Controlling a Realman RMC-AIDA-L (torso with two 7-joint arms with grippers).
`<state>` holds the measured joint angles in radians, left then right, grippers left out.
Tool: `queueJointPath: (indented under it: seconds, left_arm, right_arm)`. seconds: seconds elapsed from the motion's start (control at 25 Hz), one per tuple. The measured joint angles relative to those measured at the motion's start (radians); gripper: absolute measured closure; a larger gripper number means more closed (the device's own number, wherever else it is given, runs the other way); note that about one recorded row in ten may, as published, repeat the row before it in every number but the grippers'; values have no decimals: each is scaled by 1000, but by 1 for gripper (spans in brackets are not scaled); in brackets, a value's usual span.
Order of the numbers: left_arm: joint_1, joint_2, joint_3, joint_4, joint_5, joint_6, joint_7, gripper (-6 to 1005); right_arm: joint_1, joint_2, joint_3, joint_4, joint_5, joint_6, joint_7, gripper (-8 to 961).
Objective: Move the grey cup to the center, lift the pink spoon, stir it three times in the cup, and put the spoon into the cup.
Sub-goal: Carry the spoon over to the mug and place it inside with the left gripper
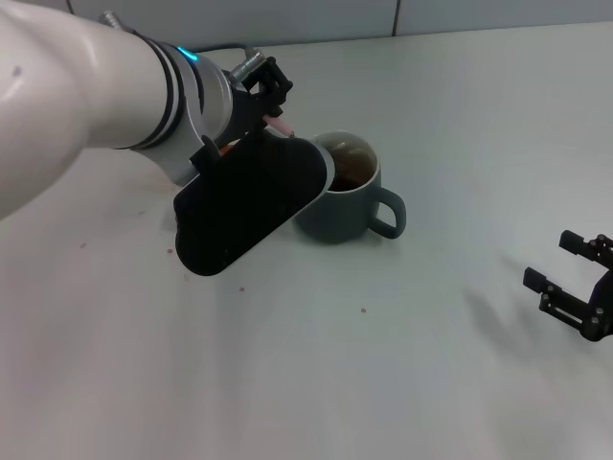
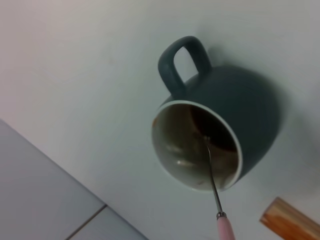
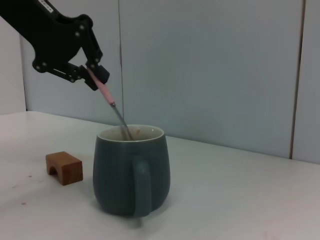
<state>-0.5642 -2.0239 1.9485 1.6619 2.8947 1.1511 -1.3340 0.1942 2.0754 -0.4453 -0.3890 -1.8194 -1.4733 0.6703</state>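
Slim pink-handled metal spoon point(image 2: 216, 192): handle cut by left wrist view's edge. Brown rectangular wooden block point(image 2: 290, 225): partly cropped; hidden in head view.

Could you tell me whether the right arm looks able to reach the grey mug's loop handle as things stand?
Probably yes. The dark grey-teal ceramic mug turns its loop handle toward the right gripper, with bare white tabletop between. The left gripper holds the slim pink-handled spoon dipped in the mug.

A plain white table point(image 1: 460, 144) is carrying everything here. The grey cup point(image 1: 341, 192) is standing upright on it, handle pointing toward the robot's right. A small brown block point(image 3: 64, 167) is sitting on the tabletop near the cup, not touching it.
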Motion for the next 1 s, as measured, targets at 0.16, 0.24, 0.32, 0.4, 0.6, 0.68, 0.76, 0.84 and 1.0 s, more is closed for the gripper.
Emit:
queueJointPath:
  seconds: [0.16, 0.24, 0.32, 0.4, 0.6, 0.68, 0.76, 0.84, 1.0]
  left_arm:
    - [24, 7, 7, 34, 0, 21, -4, 801]
    - [34, 10, 10, 46, 0, 27, -5, 801]
    - [44, 13, 15, 58, 0, 29, -5, 800]
    - [51, 14, 24, 68, 0, 30, -4, 799]
    - [61, 14, 59, 94, -1, 34, -8, 797]
    - [56, 14, 70, 92, -1, 34, -9, 796]
    - [46, 11, 76, 83, -1, 27, -9, 795]
    - [41, 10, 78, 78, -2, 23, -10, 794]
    - [-1, -1, 76, 18, -2, -13, -13, 792]
  right_arm:
    - [2, 0, 0, 4, 0, 2, 0, 251]
    - [3, 0, 0, 10, 0, 2, 0, 251]
    - [2, 0, 0, 15, 0, 2, 0, 251]
    - [2, 0, 0, 16, 0, 2, 0, 251]
    - [3, 0, 0, 18, 0, 2, 0, 251]
    - [3, 0, 0, 18, 0, 2, 0, 251]
    - [5, 0, 0, 18, 0, 2, 0, 251]
    - [6, 0, 0, 18, 0, 2, 0, 251]
    - [10, 0, 0, 18, 0, 2, 0, 251]
